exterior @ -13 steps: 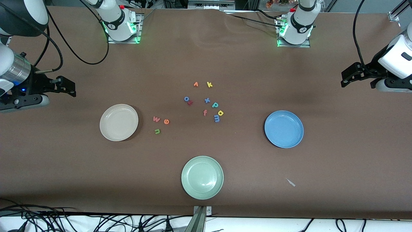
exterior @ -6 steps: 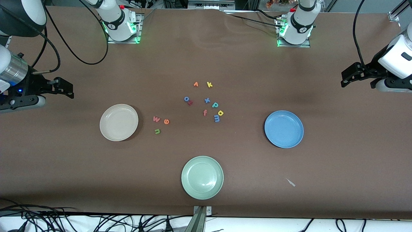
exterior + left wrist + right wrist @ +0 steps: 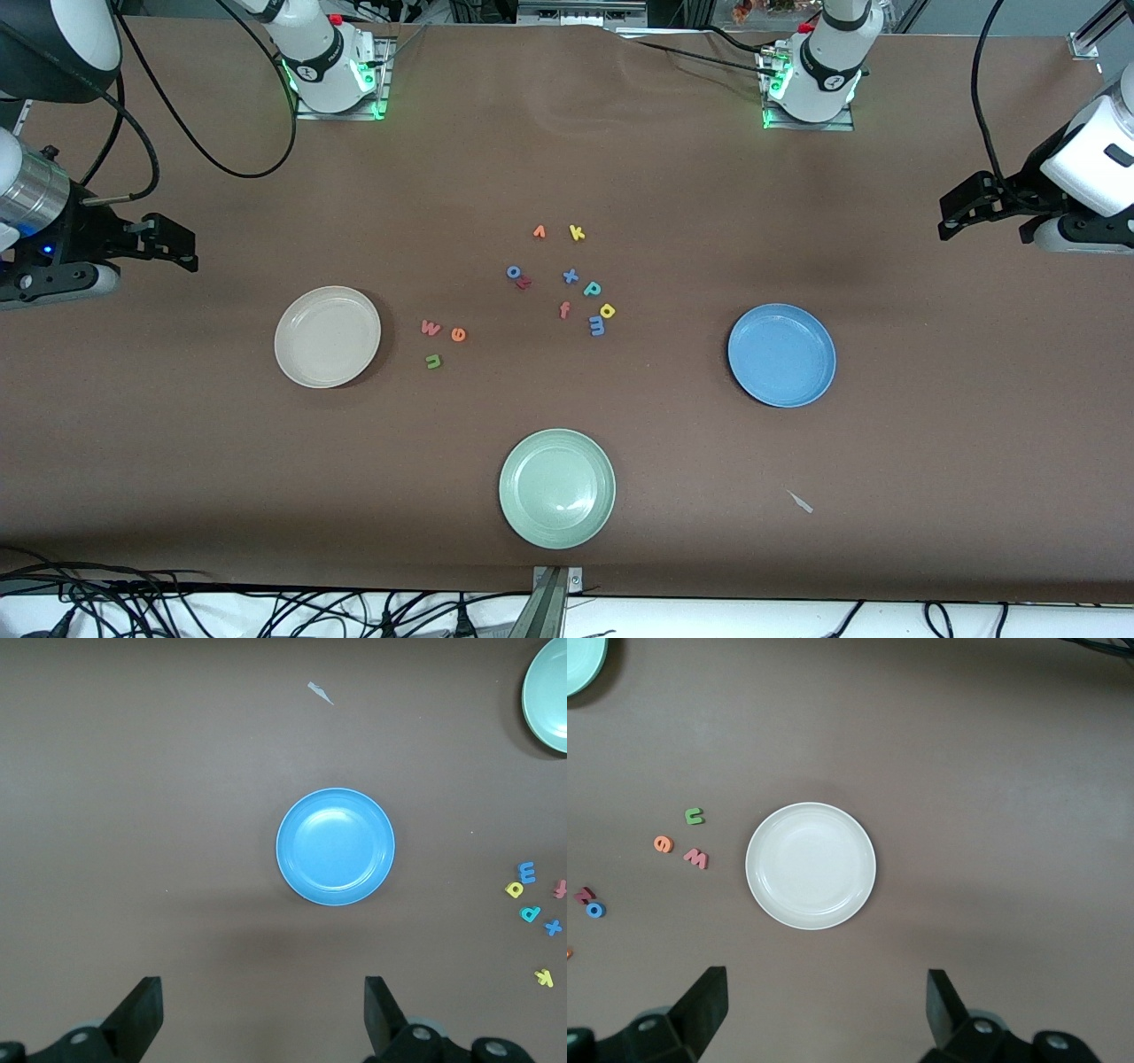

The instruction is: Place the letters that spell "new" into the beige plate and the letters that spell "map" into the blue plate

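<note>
Surface: brown cloth-covered table (image 3: 567, 159) with both arm bases along its robot edge, no letter in any plate yet.
Beige plate: round shallow cream-beige plate (image 3: 327, 336) toward the right arm's end, likely set there so the right arm serves it.
"new" letters: pinkish-red foam w (image 3: 431, 328), orange foam e (image 3: 458, 334) and green foam n (image 3: 433, 361) lie on the cloth just beside that plate, apart from each other.
Blue plate: round shallow sky-blue plate (image 3: 781, 354) toward the left arm's end.
"map" letters: teal-green foam p (image 3: 593, 289), yellow foam a (image 3: 608, 310) and blue foam m (image 3: 597, 326) sit close together in the central cluster, between the two plates.
Others: pale green plate (image 3: 556, 487) nearest the front camera; yellow foam k (image 3: 577, 233) among the spare letters.
Right gripper: right gripper (image 3: 168, 241) hangs above the bare cloth at its end of the table, fingers spread wide and empty.
Left gripper: left gripper (image 3: 974, 206) waits likewise at its end, spread and empty.
Right wrist view: beige plate near the middle, beyond the fingertips.
Left wrist view: blue plate centred; a small pale scrap (image 3: 320, 693) shows clearly.
Front view only: both arms and all three plates together.
</note>
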You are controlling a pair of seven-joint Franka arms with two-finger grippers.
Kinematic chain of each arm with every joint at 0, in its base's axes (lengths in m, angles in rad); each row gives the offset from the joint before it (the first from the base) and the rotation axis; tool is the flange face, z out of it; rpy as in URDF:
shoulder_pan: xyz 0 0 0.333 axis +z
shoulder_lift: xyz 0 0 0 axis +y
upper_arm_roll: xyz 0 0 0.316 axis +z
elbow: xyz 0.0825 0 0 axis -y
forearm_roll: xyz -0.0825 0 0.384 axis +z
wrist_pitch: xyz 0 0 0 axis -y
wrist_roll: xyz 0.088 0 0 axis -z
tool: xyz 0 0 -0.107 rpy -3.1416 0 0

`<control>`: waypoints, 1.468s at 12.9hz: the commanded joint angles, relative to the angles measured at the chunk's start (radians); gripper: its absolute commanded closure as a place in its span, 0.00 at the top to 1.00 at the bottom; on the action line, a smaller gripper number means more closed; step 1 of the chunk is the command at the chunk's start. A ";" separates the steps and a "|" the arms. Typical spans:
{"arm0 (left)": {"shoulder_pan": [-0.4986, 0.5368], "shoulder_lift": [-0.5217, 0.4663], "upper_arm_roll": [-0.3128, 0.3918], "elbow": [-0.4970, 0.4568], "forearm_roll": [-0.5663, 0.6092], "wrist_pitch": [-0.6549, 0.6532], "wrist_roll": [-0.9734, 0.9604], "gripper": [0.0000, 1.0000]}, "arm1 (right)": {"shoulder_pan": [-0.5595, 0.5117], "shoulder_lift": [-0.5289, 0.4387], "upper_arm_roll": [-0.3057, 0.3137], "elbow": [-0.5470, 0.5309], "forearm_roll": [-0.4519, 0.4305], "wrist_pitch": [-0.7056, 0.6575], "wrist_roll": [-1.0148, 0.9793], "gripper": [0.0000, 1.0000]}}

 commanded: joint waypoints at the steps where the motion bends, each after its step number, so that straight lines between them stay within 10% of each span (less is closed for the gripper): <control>1: 0.006 0.013 -0.003 0.032 -0.007 -0.022 0.009 1.00 | -0.011 0.002 0.003 0.016 0.001 -0.001 0.008 1.00; 19: 0.006 0.013 -0.003 0.032 -0.007 -0.022 0.009 1.00 | -0.012 0.008 0.003 0.014 0.018 0.013 -0.011 0.99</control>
